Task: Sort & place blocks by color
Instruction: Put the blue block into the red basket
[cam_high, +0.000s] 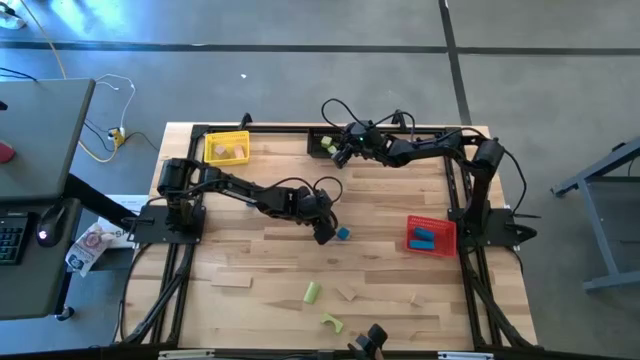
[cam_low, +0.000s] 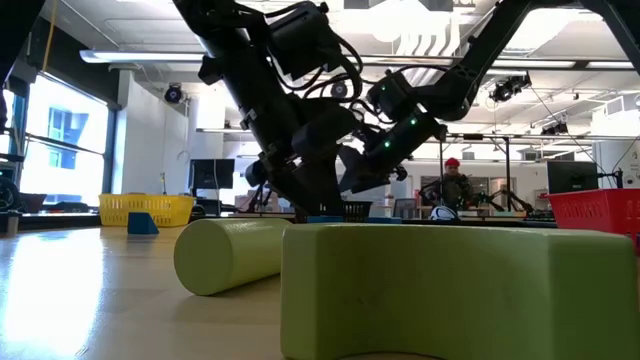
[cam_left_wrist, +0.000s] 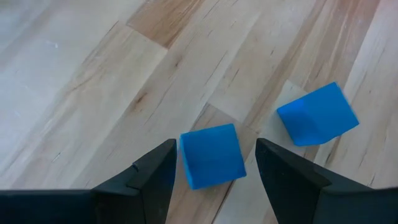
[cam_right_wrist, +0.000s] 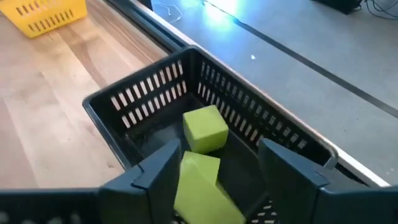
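The blocks lie scattered: a blue cube (cam_left_wrist: 212, 155) sits on the counter (cam_high: 260, 255) mid-way across, between the half-open fingers of the left end effector (cam_left_wrist: 214, 171), ungripped, with a second blue block (cam_left_wrist: 317, 114) just beside it. The right end effector (cam_right_wrist: 217, 171) hangs over the black bin (cam_right_wrist: 149, 93) at the far edge, fingers apart around a green block (cam_right_wrist: 202, 186); whether it grips is unclear. Another green cube (cam_right_wrist: 205, 127) lies inside.

A wooden worktop (cam_high: 270, 250) is seen from above, standing on a grey floor (cam_high: 300, 30). A yellow bin (cam_high: 226, 148) is placed at its far left corner, a black bin (cam_right_wrist: 149, 106) at the far edge, and a red bin (cam_high: 431, 236) near the right side. A keyboard (cam_high: 12, 238) and a yellow cable (cam_high: 105, 135) are found beside the worktop.
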